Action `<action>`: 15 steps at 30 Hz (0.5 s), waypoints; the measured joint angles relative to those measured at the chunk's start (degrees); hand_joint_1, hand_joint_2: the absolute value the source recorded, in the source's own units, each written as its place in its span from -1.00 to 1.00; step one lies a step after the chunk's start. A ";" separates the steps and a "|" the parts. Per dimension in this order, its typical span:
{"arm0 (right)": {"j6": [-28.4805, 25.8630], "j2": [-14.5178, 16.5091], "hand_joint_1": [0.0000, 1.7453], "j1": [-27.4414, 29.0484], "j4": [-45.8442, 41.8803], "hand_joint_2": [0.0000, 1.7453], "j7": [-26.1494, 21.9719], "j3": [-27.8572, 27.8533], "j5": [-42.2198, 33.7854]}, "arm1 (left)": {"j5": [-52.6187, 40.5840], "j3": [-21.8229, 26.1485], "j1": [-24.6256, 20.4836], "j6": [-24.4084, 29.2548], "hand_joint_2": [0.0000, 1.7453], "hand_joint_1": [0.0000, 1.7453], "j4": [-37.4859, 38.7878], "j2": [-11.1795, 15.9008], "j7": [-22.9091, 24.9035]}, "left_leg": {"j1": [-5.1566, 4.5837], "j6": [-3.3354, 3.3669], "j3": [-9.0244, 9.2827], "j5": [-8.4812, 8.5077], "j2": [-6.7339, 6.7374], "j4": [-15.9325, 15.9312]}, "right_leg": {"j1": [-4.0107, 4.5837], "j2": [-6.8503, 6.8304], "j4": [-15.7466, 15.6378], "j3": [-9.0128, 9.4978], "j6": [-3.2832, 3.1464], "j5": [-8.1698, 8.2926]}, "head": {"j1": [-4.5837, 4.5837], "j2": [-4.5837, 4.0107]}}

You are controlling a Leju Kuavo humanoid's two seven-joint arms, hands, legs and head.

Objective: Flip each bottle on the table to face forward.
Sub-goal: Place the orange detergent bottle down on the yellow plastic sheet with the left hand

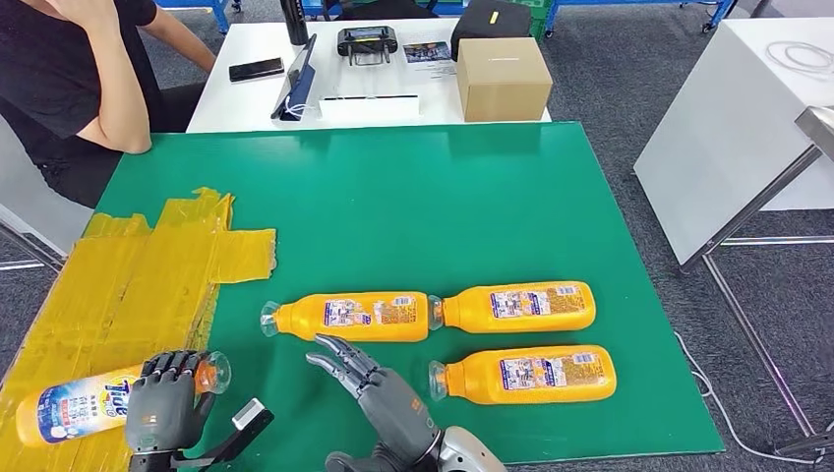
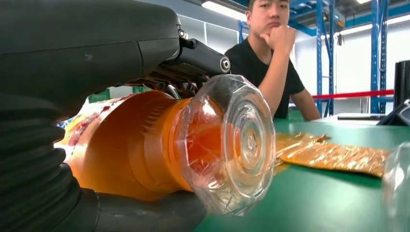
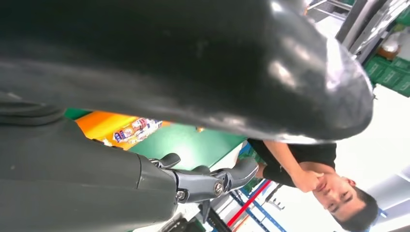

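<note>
Three orange bottles lie on their sides on the green mat (image 1: 413, 187): one (image 1: 349, 317) in the middle, one (image 1: 516, 307) to its right, one (image 1: 526, 374) nearer me. A fourth bottle (image 1: 74, 405), blue and white label up, is held up above the yellow tape at the near left. My left hand (image 1: 162, 403) grips it just behind its clear cap (image 2: 232, 145); the orange body (image 2: 130, 145) sits between the thumb and the fingers. My right hand (image 1: 379, 388) hovers with fingers (image 3: 208, 181) spread, just short of the middle bottle (image 3: 121, 128), holding nothing.
A patch of yellow tape (image 1: 148, 265) covers the mat's left side. A person (image 1: 79, 69) sits at the far left corner, elbow on the table. Behind the mat a white table carries a cardboard box (image 1: 502, 77), a phone and devices. Another white table (image 1: 747, 118) stands at right.
</note>
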 joint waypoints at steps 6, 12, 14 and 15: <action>1.25 0.46 -1.00 -0.46 0.71 -1.00 -0.75 0.00 -0.41 | 0.01 0.63 -1.31 0.05 1.00 1.00 4.66 1.56 0.22 | -0.03 0.00 0.00 0.00 -0.03 0.00 | -0.01 0.00 0.00 0.00 0.00 0.00 | 0.00 0.00; 1.53 0.76 -1.00 -0.78 1.37 -1.00 -0.95 0.00 -0.70 | 0.81 1.16 -2.56 0.28 1.00 1.00 8.11 2.19 -1.27 | -0.02 0.00 0.02 0.01 -0.08 0.00 | 0.00 -0.05 0.00 0.05 0.00 0.00 | 0.01 0.00; 1.56 0.84 -1.00 -0.85 1.48 -1.00 -0.95 0.00 -0.72 | 1.10 1.17 -2.69 0.36 1.00 1.00 8.57 2.22 -2.02 | -0.02 0.00 0.03 0.01 -0.09 0.00 | 0.00 -0.05 0.00 0.05 0.00 0.00 | 0.00 0.00; 1.56 0.86 -1.00 -0.87 1.51 -1.00 -0.95 0.00 -0.72 | 1.16 1.16 -2.70 0.40 1.00 1.00 8.71 2.21 -2.40 | -0.02 0.00 0.04 0.01 -0.09 0.00 | 0.00 -0.05 0.00 0.06 0.00 0.00 | 0.00 0.00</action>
